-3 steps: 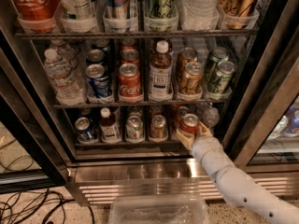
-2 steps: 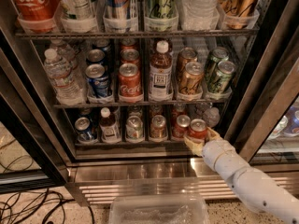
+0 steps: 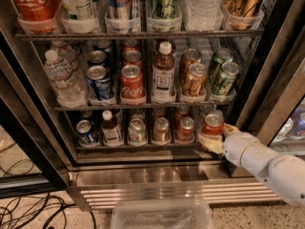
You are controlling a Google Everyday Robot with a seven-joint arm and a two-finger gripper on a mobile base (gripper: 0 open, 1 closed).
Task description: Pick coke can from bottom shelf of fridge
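The fridge (image 3: 143, 173) stands open in front of me. On its bottom shelf (image 3: 143, 146) stand a blue can, a small bottle, a silver can and other cans, among them a red can (image 3: 185, 129). My gripper (image 3: 219, 136) reaches in from the lower right on its white arm (image 3: 267, 163). It is shut on the coke can (image 3: 212, 123), a red can with a silver top, held upright at the right end of the bottom shelf. One tan finger (image 3: 209, 143) lies under the can's front, and the other (image 3: 231, 128) is at its right side.
The middle shelf (image 3: 143, 106) holds water bottles, cans and a brown bottle. The open door frame (image 3: 281, 94) slants close on the right. A clear plastic bin (image 3: 162, 216) sits on the floor below. Black cables (image 3: 28, 209) lie at the lower left.
The gripper has moved to the right with the coke can in it, from the second-last lane towards the shelf's right end. The next red can has slid forward in its lane; the other drinks have not moved.
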